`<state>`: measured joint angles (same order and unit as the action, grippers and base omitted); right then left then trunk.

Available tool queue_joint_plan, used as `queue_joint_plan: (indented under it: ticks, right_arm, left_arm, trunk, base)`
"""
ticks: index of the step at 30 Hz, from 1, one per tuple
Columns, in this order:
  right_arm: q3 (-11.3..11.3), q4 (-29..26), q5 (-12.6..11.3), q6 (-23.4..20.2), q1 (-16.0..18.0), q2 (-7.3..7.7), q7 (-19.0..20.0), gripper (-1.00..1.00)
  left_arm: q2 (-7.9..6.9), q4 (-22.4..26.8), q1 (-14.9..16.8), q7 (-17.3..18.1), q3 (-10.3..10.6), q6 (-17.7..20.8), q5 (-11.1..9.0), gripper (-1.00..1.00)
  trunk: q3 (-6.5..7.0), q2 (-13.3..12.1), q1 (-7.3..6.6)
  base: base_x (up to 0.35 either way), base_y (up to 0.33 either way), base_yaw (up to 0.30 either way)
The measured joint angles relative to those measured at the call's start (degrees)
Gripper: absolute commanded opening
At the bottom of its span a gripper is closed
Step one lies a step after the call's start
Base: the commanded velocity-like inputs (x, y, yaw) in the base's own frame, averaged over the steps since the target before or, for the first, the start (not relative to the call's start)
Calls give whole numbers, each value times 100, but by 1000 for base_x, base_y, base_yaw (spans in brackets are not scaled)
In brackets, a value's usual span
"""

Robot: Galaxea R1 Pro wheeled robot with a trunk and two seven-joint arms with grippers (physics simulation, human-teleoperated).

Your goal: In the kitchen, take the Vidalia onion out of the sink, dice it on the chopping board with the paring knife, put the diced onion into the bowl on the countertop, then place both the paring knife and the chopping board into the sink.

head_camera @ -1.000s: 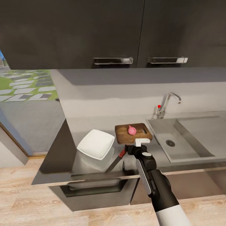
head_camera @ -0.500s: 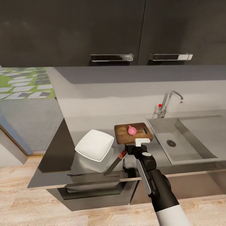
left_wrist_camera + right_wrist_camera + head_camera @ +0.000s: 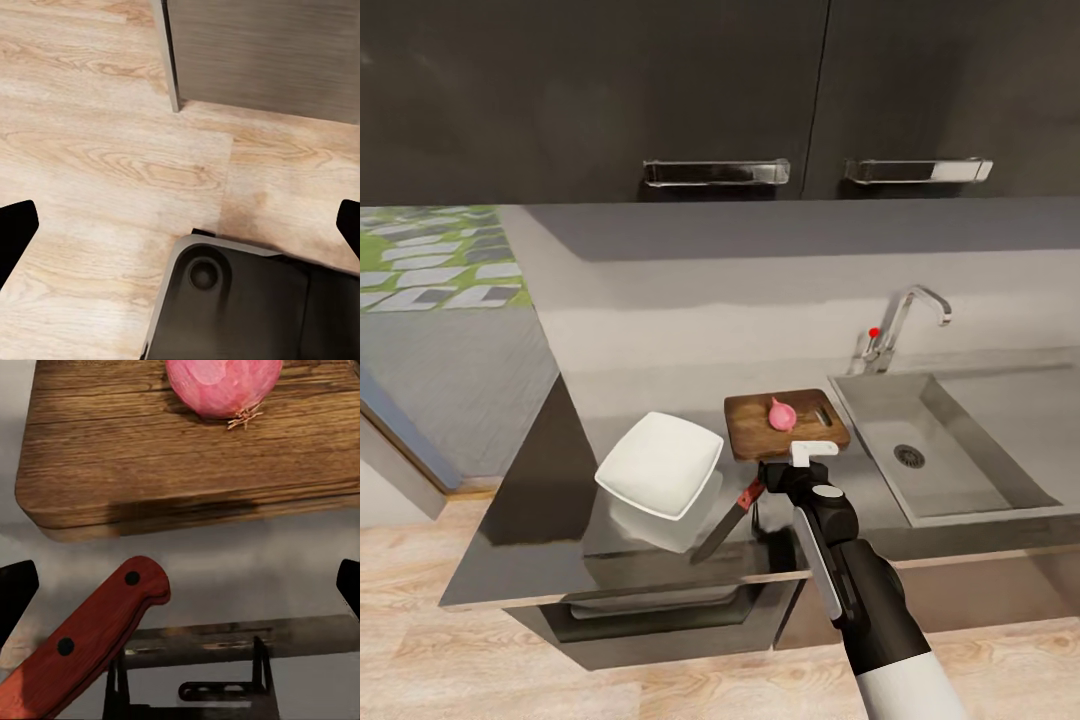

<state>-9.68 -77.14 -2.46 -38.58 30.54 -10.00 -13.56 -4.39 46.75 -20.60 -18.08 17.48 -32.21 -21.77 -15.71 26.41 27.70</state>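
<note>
The pink Vidalia onion (image 3: 781,413) (image 3: 223,386) rests on the dark wooden chopping board (image 3: 785,425) (image 3: 187,457), left of the sink (image 3: 960,470). In front of the board the paring knife (image 3: 728,519) lies on the grey countertop (image 3: 560,500), its reddish handle (image 3: 82,649) pointing toward the board. My right gripper (image 3: 775,478) (image 3: 180,592) hovers open just above the handle end, holding nothing. The white squarish bowl (image 3: 660,465) sits left of the board. Down near the wooden floor, my left gripper (image 3: 180,225) hangs open and empty.
A chrome tap (image 3: 900,320) with a red knob stands behind the steel basin. Dark wall cabinets with metal handles (image 3: 715,172) hang above. The counter's left end (image 3: 490,560) drops to wooden floor. My dark base (image 3: 240,300) sits beneath the left gripper.
The head camera has shifted a little, sliding the whole scene. The onion, board, knife and bowl keep their places, and the right gripper stays by the knife handle.
</note>
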Motion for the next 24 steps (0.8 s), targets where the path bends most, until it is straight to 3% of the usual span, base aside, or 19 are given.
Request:
queue_joint_plan:
  ticks: [24]
  right_arm:
    - [-9,1,8,0,0,0,-1,100]
  left_arm:
    - [0,0,0,-2,3,-9,0,100]
  trunk:
    - [-20,0,2]
  base:
    - [103,0,0]
